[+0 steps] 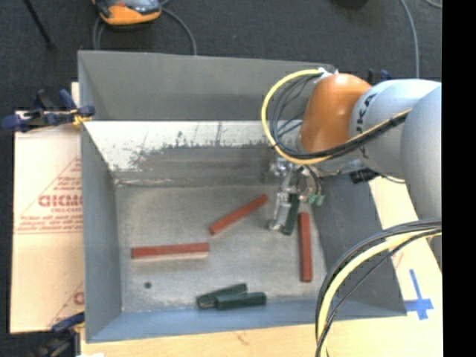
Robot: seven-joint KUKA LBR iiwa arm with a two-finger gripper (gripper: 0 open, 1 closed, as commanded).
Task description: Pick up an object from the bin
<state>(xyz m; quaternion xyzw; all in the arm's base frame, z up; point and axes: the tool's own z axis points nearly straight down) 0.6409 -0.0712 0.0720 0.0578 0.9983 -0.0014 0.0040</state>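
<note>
Right red stick (pixel 305 253) lies flat on the bin floor, close along the right wall, running top-to-bottom in the camera view. Bin (pixel 100 222) is grey metal and sparsely filled, with no heap.

Gripper (pixel 285 218) is down inside the bin, just left of that stick's upper end. It looks like it's touching or nearly touching, but I can't say which from this angle. Whether it's apart or together I can't tell either, because the wrist hardware and cables crowd that spot.

Diagonal red stick (pixel 238 215) sits mid-floor, tilted up to the right. Its upper end points at the gripper and stops just short of it.

Left red stick (pixel 169 251) lies level on the lower left of the floor, well apart from the gripper.

Dark green piece (pixel 231 298) lies near the front wall, elongated and roughly level. It's probably two parts lying together, also well apart from the gripper.

Small dark speck (pixel 147 285) is on the floor below the left red stick.

The arm's orange cover (pixel 331 117) and yellow cable loop hang over the bin's upper right corner.
</note>
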